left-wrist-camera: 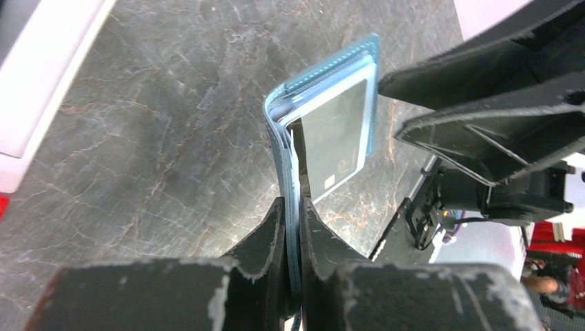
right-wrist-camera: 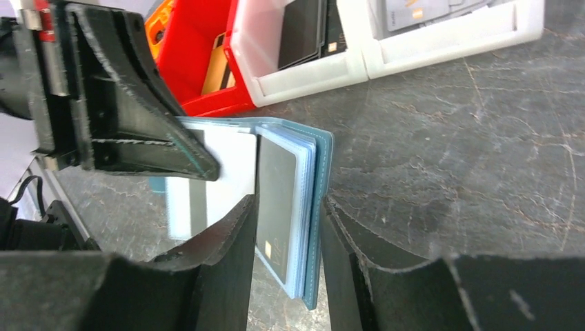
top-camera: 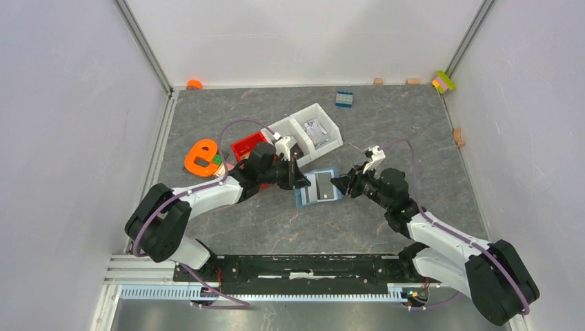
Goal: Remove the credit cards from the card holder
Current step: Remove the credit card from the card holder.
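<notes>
The teal card holder (top-camera: 318,187) is held open above the table between both arms. My left gripper (left-wrist-camera: 295,215) is shut on its left cover, which stands on edge (left-wrist-camera: 279,131). A dark grey credit card (left-wrist-camera: 336,138) with a gold chip sits in a clear sleeve. My right gripper (right-wrist-camera: 286,231) is open, its fingers (right-wrist-camera: 231,241) either side of the holder's right half (right-wrist-camera: 321,207), where the same card (right-wrist-camera: 276,200) faces the left finger. In the top view the left gripper (top-camera: 301,181) and right gripper (top-camera: 338,183) meet at the holder.
A red bin (top-camera: 248,147) holding a tan card (right-wrist-camera: 217,69) and a white two-part bin (top-camera: 308,129) with cards and a black wallet (right-wrist-camera: 303,31) stand just behind. Left is an orange object (top-camera: 202,157); a blue brick (top-camera: 344,98) and coloured blocks (top-camera: 443,81) sit at the back.
</notes>
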Robot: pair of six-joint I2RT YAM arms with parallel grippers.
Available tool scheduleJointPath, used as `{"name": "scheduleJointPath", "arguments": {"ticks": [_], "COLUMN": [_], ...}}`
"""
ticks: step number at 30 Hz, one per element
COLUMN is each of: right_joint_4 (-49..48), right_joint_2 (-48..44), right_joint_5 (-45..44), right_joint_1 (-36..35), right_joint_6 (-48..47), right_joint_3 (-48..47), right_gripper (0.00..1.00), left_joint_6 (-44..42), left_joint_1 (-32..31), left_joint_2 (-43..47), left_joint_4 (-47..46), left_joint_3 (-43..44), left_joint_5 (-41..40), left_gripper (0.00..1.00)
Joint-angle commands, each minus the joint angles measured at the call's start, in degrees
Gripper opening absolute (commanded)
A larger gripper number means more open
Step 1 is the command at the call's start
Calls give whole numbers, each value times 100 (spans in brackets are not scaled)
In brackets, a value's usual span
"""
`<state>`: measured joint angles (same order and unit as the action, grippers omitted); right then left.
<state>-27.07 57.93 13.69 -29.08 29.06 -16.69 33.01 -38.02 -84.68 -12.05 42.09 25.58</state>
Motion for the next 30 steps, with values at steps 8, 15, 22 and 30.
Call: {"name": "scheduleJointPath", "arguments": {"ticks": [8,15,22,30], "right_joint_4": [-404,-703,-879,-1624], "right_joint_2": [-181,337,526,495], "right_joint_5": [44,693,1094,1945], "right_joint_1": [-334,-388,-270,123], "right_joint_6": [-400,-229,19,591], "right_joint_3": [-42,-170,-203,11], "right_gripper": [42,35,33,39], "left_joint_6": [247,518,773,978], "left_joint_1": [171,198,196,198], "left_joint_2": [92,387,572,652], "left_joint_4": [102,-970,-1895,-2525], "left_joint_3": [81,-328,-606,-785], "left_joint_5": [-275,372,877,1174], "left_gripper": [6,5,5,5]}}
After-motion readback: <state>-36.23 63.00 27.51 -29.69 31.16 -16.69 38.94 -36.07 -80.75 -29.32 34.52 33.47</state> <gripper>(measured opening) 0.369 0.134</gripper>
